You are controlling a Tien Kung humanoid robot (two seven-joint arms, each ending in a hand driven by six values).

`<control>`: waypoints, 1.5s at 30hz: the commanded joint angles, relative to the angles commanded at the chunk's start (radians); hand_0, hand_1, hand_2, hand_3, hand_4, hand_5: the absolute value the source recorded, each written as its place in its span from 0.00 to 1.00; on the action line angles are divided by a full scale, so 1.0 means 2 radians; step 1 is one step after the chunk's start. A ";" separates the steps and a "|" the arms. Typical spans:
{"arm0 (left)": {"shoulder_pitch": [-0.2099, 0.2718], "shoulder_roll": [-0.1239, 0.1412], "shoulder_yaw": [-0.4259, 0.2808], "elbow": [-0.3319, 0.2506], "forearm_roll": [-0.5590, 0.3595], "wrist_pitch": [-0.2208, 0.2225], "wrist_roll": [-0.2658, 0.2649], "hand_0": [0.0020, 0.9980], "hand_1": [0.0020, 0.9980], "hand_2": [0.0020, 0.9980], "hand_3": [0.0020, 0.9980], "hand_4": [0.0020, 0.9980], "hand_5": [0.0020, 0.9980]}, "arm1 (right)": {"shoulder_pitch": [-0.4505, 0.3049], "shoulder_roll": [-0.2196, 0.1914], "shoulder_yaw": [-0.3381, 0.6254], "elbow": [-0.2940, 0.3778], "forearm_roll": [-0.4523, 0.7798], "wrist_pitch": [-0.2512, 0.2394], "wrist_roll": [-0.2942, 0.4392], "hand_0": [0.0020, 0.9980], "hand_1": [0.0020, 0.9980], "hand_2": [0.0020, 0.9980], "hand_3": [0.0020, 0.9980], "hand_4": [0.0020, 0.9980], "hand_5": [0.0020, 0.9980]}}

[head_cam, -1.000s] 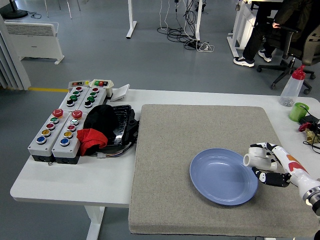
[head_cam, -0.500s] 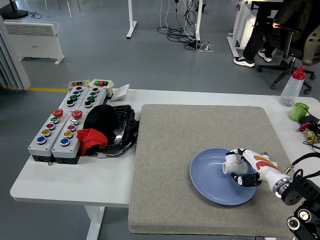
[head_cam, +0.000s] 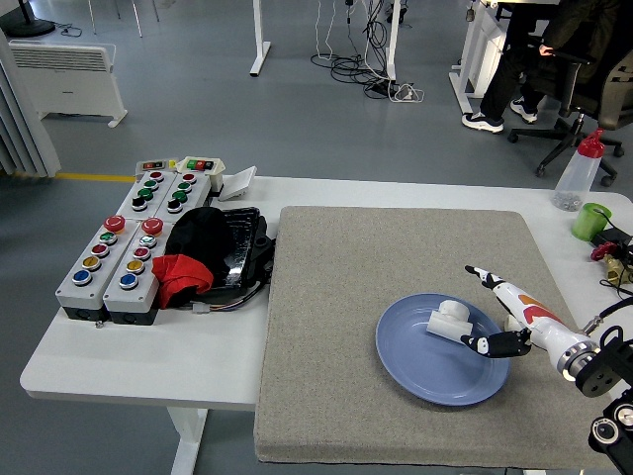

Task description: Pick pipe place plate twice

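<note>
A white pipe fitting [head_cam: 448, 319] lies inside the blue plate [head_cam: 406, 362] on the grey mat, toward the plate's upper right. My right hand [head_cam: 495, 312] reaches in from the lower right and sits just right of the fitting over the plate's right rim. Its fingers are spread open, one pointing up and left, and hold nothing. My left arm is out of view.
Several grey button boxes [head_cam: 107, 262] and a black and red bundle [head_cam: 203, 253] stand at the table's left. A clear bottle with a red cap [head_cam: 580, 171] and a green cup [head_cam: 591, 221] stand at the far right. A person sits at the back right.
My right hand carried the white fitting left over the plate, set it down and opened. The fitting now lies on the plate, free of the hand.
</note>
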 joint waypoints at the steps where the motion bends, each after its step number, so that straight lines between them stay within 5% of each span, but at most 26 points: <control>1: 0.000 0.000 0.000 0.000 0.000 0.000 0.000 0.58 0.58 0.59 0.49 0.41 1.00 | 0.001 0.000 0.002 -0.002 0.000 -0.002 -0.001 1.00 0.95 1.00 0.98 0.82 0.31; 5: 0.002 -0.001 0.000 0.000 0.000 0.000 0.001 0.58 0.58 0.59 0.49 0.41 1.00 | 0.012 -0.010 0.014 -0.029 -0.005 -0.001 -0.008 1.00 0.95 1.00 0.98 0.82 0.31; 17: 0.005 -0.002 0.003 -0.001 -0.003 -0.001 0.001 0.58 0.58 0.59 0.49 0.41 1.00 | 0.056 -0.046 0.000 -0.110 -0.003 0.053 -0.022 1.00 0.94 1.00 0.92 0.78 0.29; 42: -0.001 -0.002 0.013 0.000 -0.019 0.000 -0.001 0.58 0.58 0.59 0.49 0.41 1.00 | 0.142 -0.038 -0.119 -0.216 0.045 0.068 -0.004 0.86 0.84 0.86 0.78 0.71 0.22; 43: -0.001 -0.002 0.013 0.000 -0.019 0.000 -0.001 0.58 0.58 0.59 0.49 0.41 1.00 | 0.144 -0.038 -0.123 -0.219 0.050 0.063 -0.003 0.70 0.70 0.76 0.73 0.61 0.18; 45: -0.001 -0.002 0.013 0.000 -0.019 0.000 -0.001 0.58 0.58 0.59 0.49 0.41 1.00 | 0.144 -0.038 -0.127 -0.222 0.059 0.050 -0.001 0.70 0.70 0.76 0.73 0.61 0.18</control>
